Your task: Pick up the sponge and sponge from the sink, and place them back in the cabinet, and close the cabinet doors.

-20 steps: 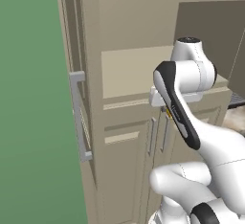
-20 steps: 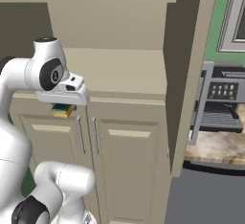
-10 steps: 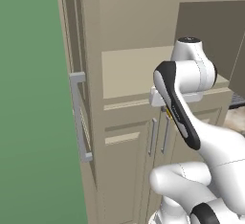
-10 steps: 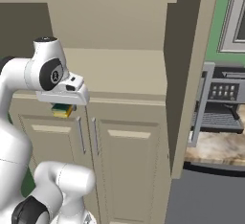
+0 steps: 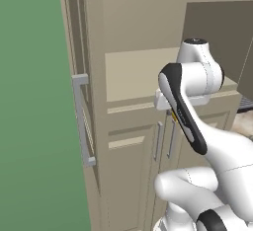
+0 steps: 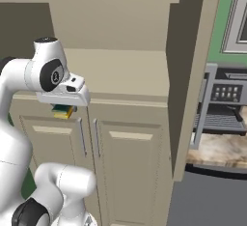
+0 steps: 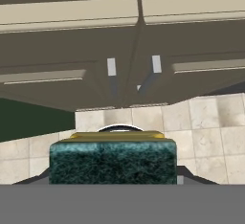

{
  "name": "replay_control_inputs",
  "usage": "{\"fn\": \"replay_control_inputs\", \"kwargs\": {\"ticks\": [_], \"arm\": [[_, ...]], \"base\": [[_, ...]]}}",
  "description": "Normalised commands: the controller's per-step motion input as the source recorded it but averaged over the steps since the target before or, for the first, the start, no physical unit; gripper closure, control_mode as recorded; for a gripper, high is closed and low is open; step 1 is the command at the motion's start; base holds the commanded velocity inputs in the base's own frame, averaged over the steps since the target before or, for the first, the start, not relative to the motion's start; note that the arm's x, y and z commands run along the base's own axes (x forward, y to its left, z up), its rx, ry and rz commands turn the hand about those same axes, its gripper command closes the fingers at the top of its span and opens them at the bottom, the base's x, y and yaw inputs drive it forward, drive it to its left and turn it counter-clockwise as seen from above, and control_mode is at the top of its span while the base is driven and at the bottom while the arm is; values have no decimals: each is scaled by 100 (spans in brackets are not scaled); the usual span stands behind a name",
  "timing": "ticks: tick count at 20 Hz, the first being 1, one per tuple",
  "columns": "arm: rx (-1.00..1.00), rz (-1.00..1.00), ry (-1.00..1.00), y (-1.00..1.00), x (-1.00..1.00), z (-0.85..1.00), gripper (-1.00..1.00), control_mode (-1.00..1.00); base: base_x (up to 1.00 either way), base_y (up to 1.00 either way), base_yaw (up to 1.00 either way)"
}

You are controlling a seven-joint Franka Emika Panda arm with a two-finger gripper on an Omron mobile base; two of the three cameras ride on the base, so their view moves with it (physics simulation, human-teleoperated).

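Here the jaws clamp a sponge (image 7: 113, 162) before the cabinet (image 6: 120, 75).

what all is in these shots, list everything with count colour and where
sponge: one, dark green over yellow, held in the gripper, below the shelf's front edge
cabinet shelf: one, beige, bare, inside the open tall unit
tall doors: two, beige, swung open at either side, with silver bar handles
lower doors: two, beige, shut, below the shelf
coffee machine: one, grey and black, right of the cabinet
counter: one, speckled tan, under the machine
wall: green, left of the cabinet
floor: pale tiles
arm: one, white with dark joints
gripper: one, shut on the sponge
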Motion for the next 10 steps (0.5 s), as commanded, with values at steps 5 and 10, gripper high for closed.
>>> {"fn": "replay_control_inputs", "kwargs": {"ticks": [5,10], "arm": [[0,0,0,0,0,0,100,100],[0,0,0,0,0,0,100,100]], "base": [[8,0,4],[7,0,8]]}}
